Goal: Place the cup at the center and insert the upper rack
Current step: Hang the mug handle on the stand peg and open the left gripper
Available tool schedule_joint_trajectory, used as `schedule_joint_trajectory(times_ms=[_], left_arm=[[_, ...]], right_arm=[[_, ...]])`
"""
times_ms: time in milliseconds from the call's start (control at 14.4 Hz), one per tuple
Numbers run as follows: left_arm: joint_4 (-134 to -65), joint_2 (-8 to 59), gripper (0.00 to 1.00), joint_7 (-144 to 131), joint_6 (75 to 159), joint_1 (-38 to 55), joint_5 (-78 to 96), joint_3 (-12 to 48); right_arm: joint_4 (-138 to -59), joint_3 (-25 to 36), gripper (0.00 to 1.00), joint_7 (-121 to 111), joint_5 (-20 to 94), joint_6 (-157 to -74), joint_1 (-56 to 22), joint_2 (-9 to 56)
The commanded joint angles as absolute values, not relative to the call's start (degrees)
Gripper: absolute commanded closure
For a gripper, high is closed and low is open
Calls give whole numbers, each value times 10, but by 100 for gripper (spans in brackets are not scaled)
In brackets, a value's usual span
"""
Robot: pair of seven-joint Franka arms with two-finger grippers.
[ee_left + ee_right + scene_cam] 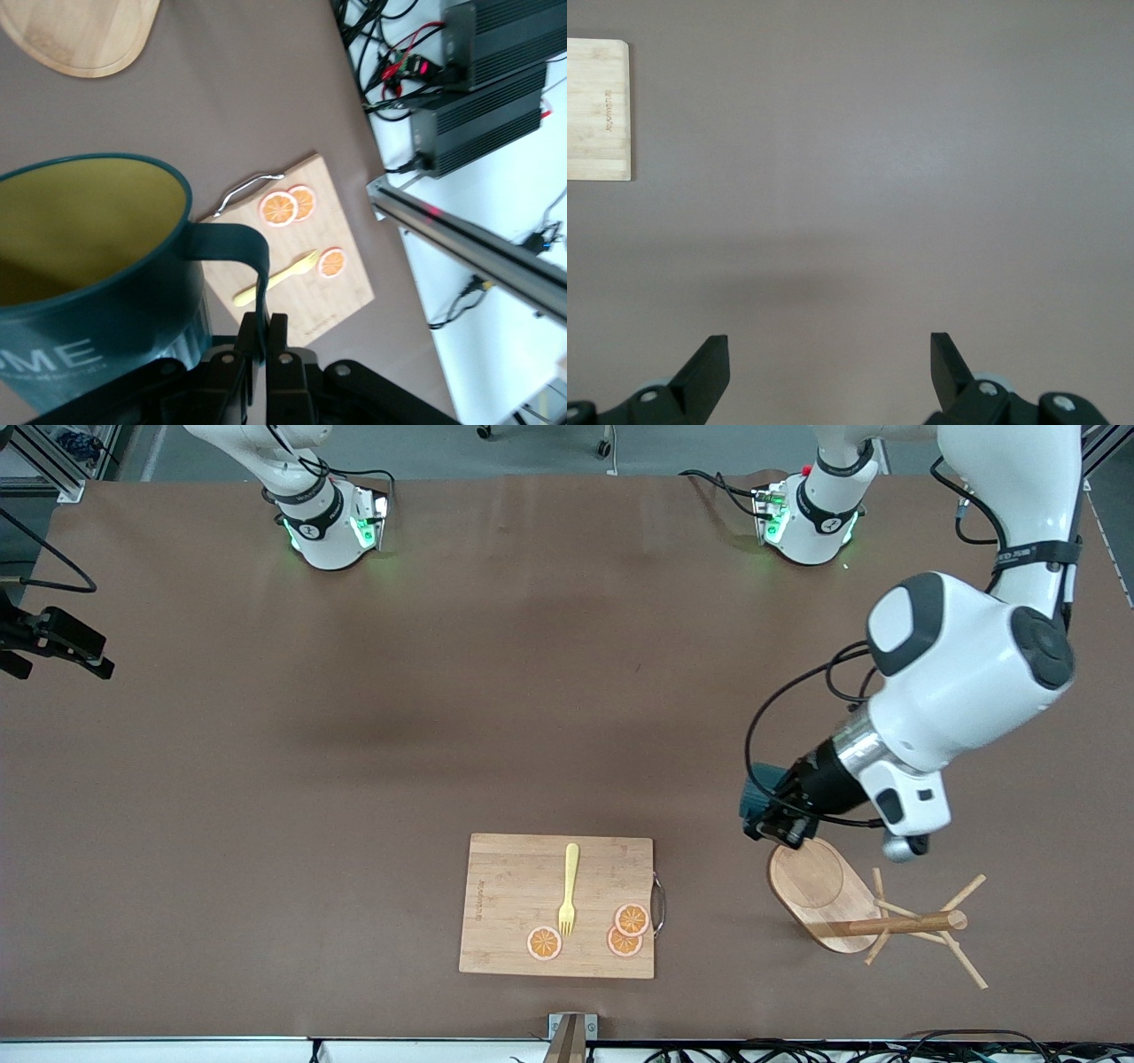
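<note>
The dark teal cup (756, 797) with a yellow interior fills the left wrist view (89, 266). My left gripper (769, 819) is shut on the cup's handle (257, 266) and holds it high above the table. The upper rack (819, 890), a light wooden mug tree, stands upright toward the left arm's end of the table, its post (886, 926) and pegs nearer the front camera. Its oval base also shows in the left wrist view (80, 35). My right gripper (830, 341) is open and empty over bare table.
A rectangular wooden cutting board (514, 903) lies near the table's front edge, with a yellow fork (568, 890) and orange slices (631, 919) on it. It also shows in the left wrist view (345, 292) and the right wrist view (598, 111).
</note>
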State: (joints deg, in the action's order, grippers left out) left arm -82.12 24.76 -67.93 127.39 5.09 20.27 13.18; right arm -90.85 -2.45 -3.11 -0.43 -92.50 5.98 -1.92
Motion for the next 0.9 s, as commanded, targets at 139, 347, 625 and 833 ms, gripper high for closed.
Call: schedule_joint_trajectory(times_ms=[139, 347, 625, 833], left_arm=[[-791, 278, 100, -584, 1310, 10, 364, 135], [-788, 294, 100, -513, 1310, -9, 425, 134], [-788, 313, 100, -477, 1358, -15, 467, 134], [-788, 327, 100, -449, 1381, -16, 468, 134]], right_arm=[[-938, -25, 0, -37, -12, -938, 56, -46], [-937, -25, 0, -36, -11, -937, 50, -46], [-937, -24, 0, -36, -11, -935, 50, -46], [-937, -24, 0, -36, -11, -934, 49, -46]])
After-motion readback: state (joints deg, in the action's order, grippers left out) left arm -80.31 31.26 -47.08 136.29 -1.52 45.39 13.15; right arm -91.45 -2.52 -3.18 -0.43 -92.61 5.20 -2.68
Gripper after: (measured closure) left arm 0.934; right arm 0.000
